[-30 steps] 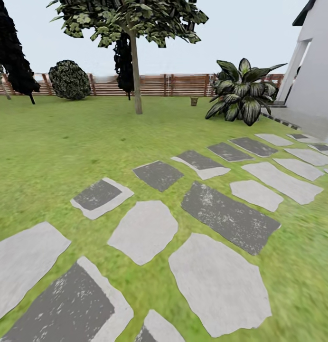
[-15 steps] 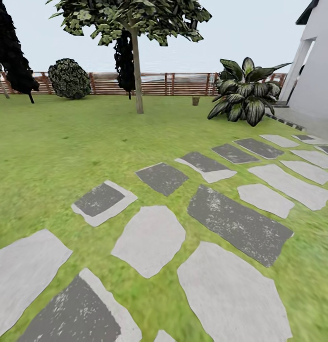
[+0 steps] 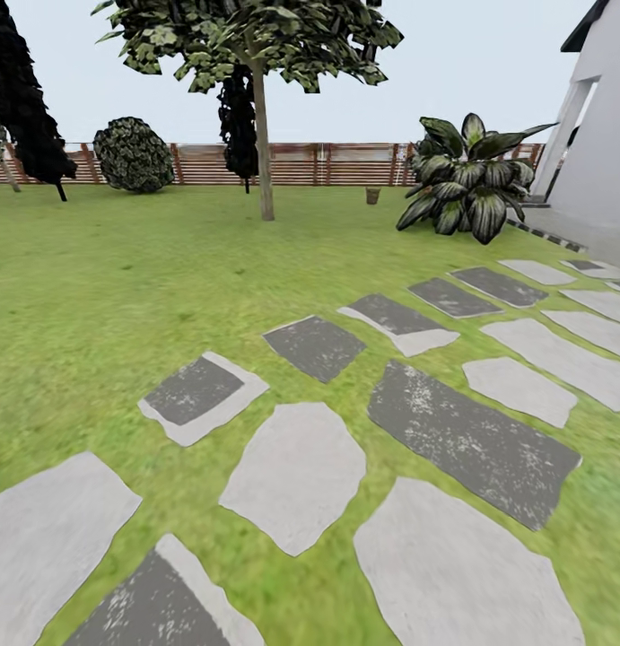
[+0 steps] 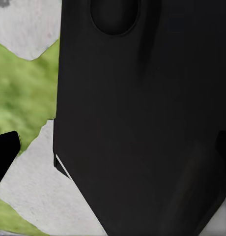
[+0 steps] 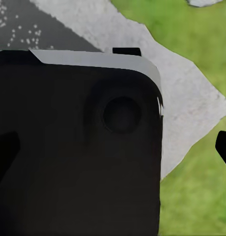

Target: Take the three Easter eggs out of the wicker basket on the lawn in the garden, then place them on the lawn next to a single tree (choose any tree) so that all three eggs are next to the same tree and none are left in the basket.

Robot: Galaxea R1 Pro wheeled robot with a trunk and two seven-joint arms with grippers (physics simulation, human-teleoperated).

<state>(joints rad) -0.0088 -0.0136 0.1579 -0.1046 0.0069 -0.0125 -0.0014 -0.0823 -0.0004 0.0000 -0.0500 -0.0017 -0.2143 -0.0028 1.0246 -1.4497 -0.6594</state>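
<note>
Head view count. One lawn (image 3: 103,287). One tree (image 3: 263,152) with a straight pale trunk, at 12 o'clock. One wicker basket (image 3: 372,195), small and far off at 1 o'clock; its contents cannot be made out. One round dark shrub (image 3: 133,154) at 11 o'clock. One broad-leaved striped plant (image 3: 467,179) at 1 o'clock. Two thin dark cypresses, one (image 3: 22,99) at 10 o'clock, one (image 3: 238,117) behind the tree. One slatted wooden fence (image 3: 327,163). At least fifteen stepping stones (image 3: 296,471), pale and dark mixed.

Stepping stones (image 3: 296,471) near on lawn (image 3: 94,269) — tree (image 3: 263,152) behind, fence (image 3: 327,163) beyond.
</note>
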